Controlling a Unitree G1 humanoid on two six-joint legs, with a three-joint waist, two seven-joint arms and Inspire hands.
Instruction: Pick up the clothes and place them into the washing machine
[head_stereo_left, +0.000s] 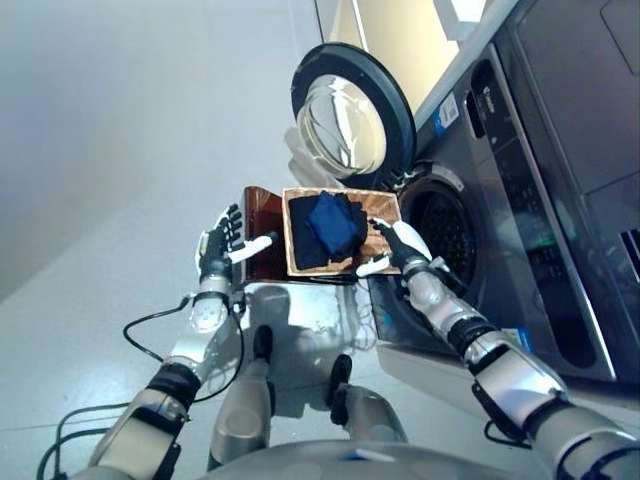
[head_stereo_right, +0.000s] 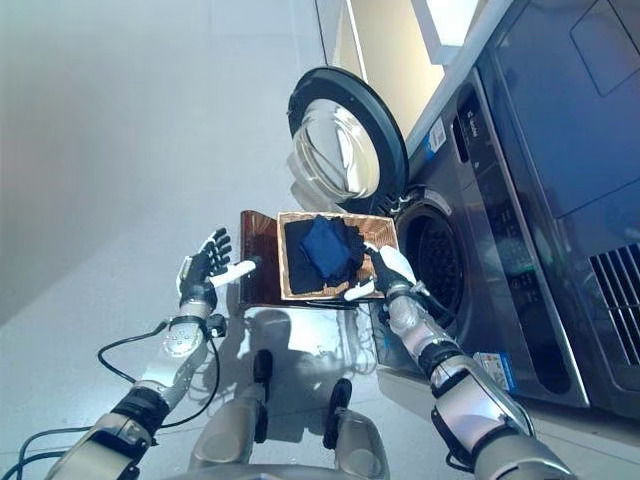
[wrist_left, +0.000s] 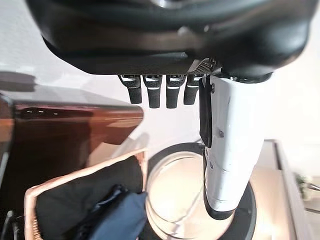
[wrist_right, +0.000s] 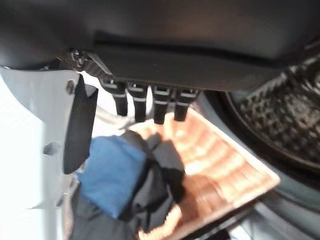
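Note:
Dark clothes (head_stereo_left: 312, 246) with a blue garment (head_stereo_left: 335, 222) on top lie in a shallow wicker basket (head_stereo_left: 386, 206) on a low dark brown box (head_stereo_left: 262, 214) beside the washing machine. The machine's drum opening (head_stereo_left: 440, 232) is open, its round door (head_stereo_left: 352, 113) swung out. My right hand (head_stereo_left: 397, 250) is open at the basket's near right corner, fingers straight above the wicker (wrist_right: 220, 160) and the clothes (wrist_right: 112, 172). My left hand (head_stereo_left: 220, 248) is open, left of the box, apart from the basket (wrist_left: 35, 192).
The washing machine (head_stereo_left: 530, 190) stands along the right. Pale floor (head_stereo_left: 110, 150) spreads to the left and behind the box.

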